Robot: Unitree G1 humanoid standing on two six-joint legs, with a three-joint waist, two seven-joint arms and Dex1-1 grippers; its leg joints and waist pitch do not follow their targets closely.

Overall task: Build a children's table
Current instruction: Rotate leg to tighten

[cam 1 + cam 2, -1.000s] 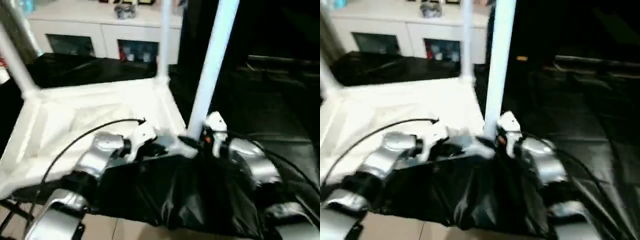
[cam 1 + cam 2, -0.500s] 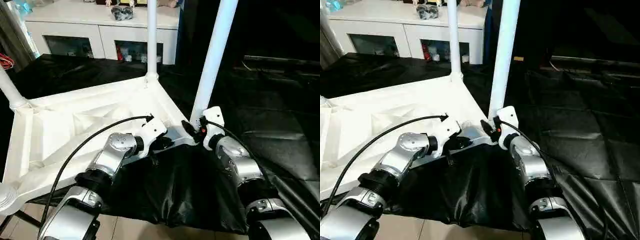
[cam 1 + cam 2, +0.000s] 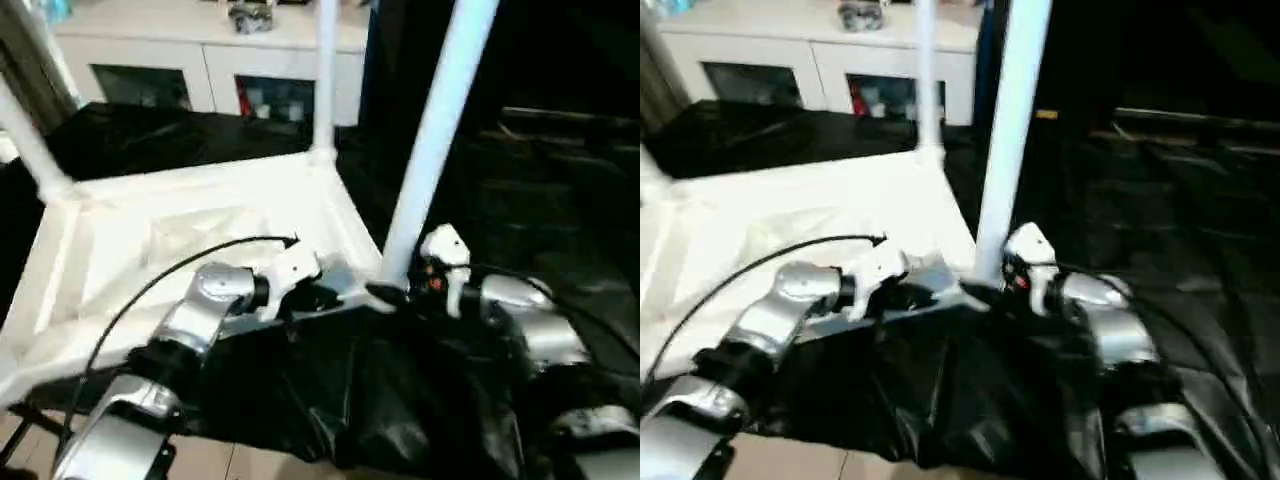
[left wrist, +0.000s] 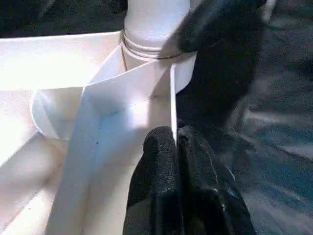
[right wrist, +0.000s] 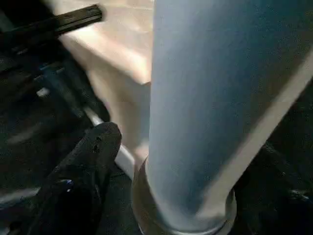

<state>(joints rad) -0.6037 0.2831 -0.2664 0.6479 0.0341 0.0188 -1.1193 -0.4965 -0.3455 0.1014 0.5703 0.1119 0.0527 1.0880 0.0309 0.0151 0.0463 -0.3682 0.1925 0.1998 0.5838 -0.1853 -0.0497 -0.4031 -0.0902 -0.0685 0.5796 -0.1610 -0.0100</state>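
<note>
Tabletop (image 3: pixel 180 240): upside down on black sheet (image 3: pixel 400 400), ribs up. L gripper (image 4: pixel 177 147) closed, pinching rim wall at near-right corner. R gripper (image 3: pixel 395 295) spread open round near leg (image 3: pixel 435 130) base, w/ far leg (image 3: pixel 325 75) upright behind.

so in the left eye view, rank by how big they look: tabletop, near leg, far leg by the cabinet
1. tabletop, largest by far
2. near leg, the thick one by the right hand
3. far leg, thinnest; being farther from the camera likely makes it look smaller, so true sizes may match
</note>
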